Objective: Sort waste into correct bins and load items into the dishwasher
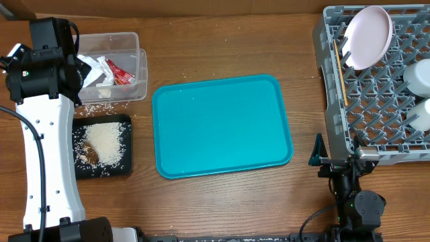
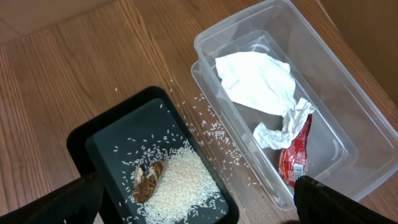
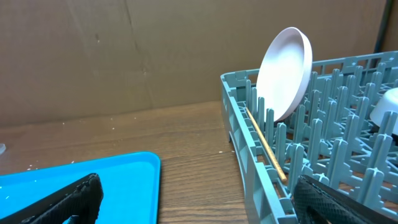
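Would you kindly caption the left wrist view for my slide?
Napkin and red wrapper in clear tub; rice and scraps in black tray.

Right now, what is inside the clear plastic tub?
The clear plastic tub holds a crumpled white napkin and a red printed snack wrapper. Anything beneath those two is covered and cannot be seen.

A clear plastic tub (image 2: pixel 339 112) at upper right holds a crumpled white napkin (image 2: pixel 255 81) and a red snack wrapper (image 2: pixel 295 152). At lower left, a black tray (image 2: pixel 112 143) holds rice (image 2: pixel 183 183) and a brown scrap (image 2: pixel 147 180). Loose grains (image 2: pixel 214 127) lie on the wooden table (image 2: pixel 74 68) between them.
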